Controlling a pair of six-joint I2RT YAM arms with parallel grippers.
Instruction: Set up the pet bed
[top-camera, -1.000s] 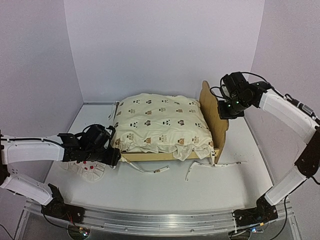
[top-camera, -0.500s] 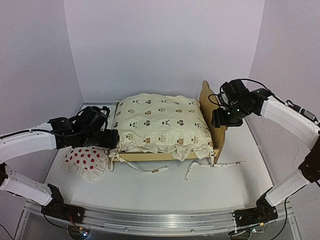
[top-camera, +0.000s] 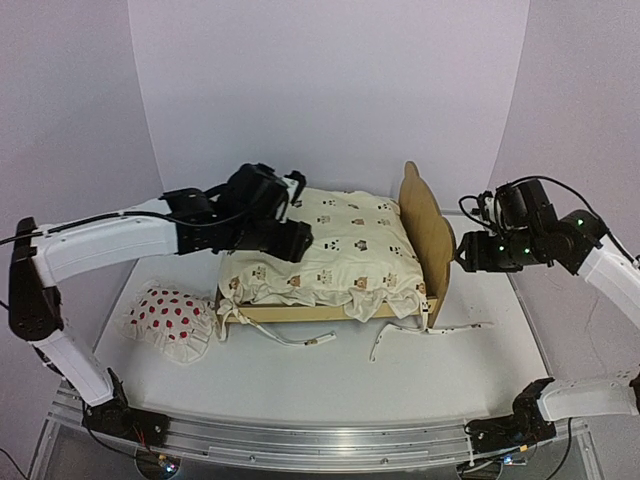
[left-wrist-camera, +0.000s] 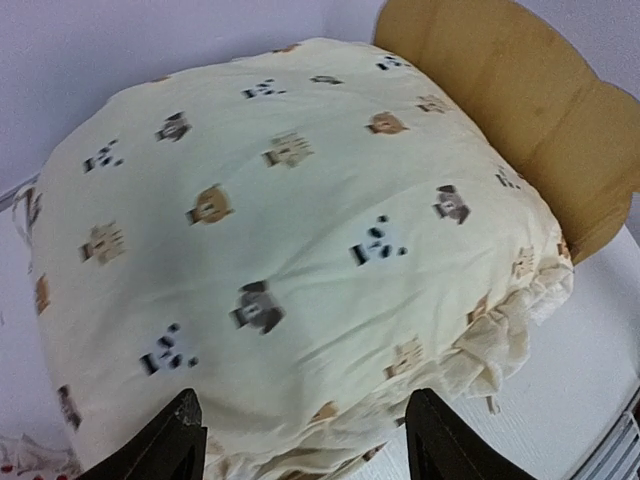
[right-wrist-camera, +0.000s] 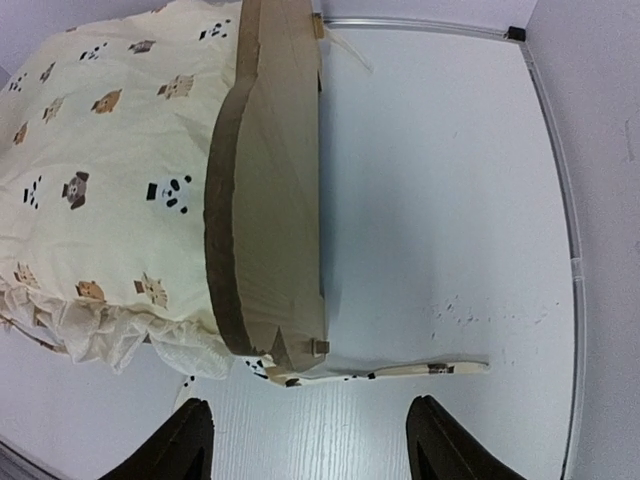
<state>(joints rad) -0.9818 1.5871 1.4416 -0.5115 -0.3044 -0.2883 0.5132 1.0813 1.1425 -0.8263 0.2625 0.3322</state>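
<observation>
The pet bed (top-camera: 425, 225) stands mid-table with its plywood headboard (right-wrist-camera: 270, 190) at the right end. A cream animal-print quilt (top-camera: 335, 250) is heaped on the bed and hides the base. My left gripper (top-camera: 293, 240) hovers open over the quilt's left end; in the left wrist view its gripper (left-wrist-camera: 310, 440) is spread wide above the quilt (left-wrist-camera: 280, 220), holding nothing. My right gripper (top-camera: 466, 252) hangs open to the right of the headboard, apart from it. The right wrist view shows bare table between the jaws of its gripper (right-wrist-camera: 315, 440). The red-dotted pillow (top-camera: 170, 315) lies on the table left of the bed.
Loose quilt ties (top-camera: 300, 340) trail on the table in front of the bed, and another tie (right-wrist-camera: 400, 370) lies by the headboard's foot. White walls close in on three sides. A metal rail (top-camera: 320, 440) runs along the near edge.
My left arm rose from the pillow at the left and swung over the quilt. My right gripper opened and drew back from the headboard, to the right and toward the front.
</observation>
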